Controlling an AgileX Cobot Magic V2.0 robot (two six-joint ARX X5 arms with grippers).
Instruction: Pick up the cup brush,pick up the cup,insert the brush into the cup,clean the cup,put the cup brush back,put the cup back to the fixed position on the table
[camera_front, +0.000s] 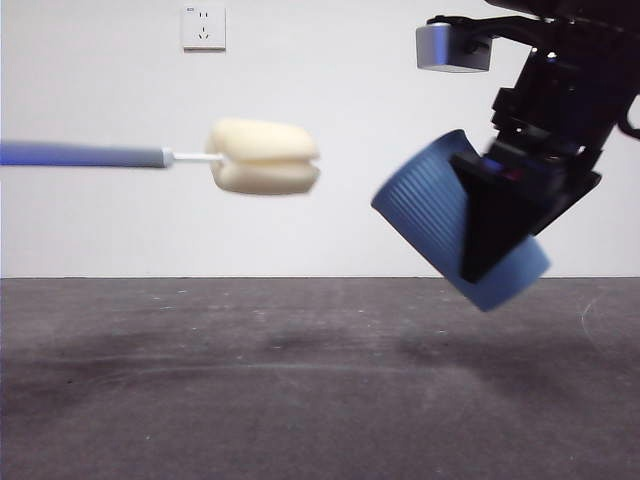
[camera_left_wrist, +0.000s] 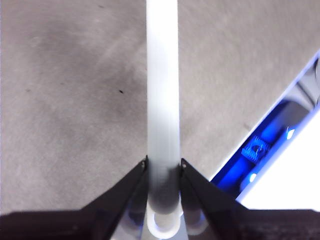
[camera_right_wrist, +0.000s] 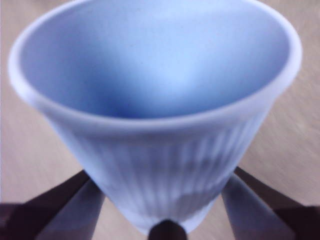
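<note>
The cup brush (camera_front: 265, 157) hangs level in the air, entering the front view from the left, with its cream sponge head pointing right. My left gripper (camera_left_wrist: 162, 162) is shut on its pale handle (camera_left_wrist: 162, 90); the gripper itself is out of the front view. My right gripper (camera_front: 492, 222) is shut on the blue ribbed cup (camera_front: 430, 205) and holds it tilted above the table (camera_front: 300, 380), with its mouth turned up and left towards the sponge. A small gap separates sponge and cup. The right wrist view looks into the empty cup (camera_right_wrist: 155, 75), with a jaw on each side of its lower part.
A white wall with a socket (camera_front: 203, 27) stands behind the table. A blue-lit piece of equipment (camera_left_wrist: 260, 150) shows at the side of the left wrist view.
</note>
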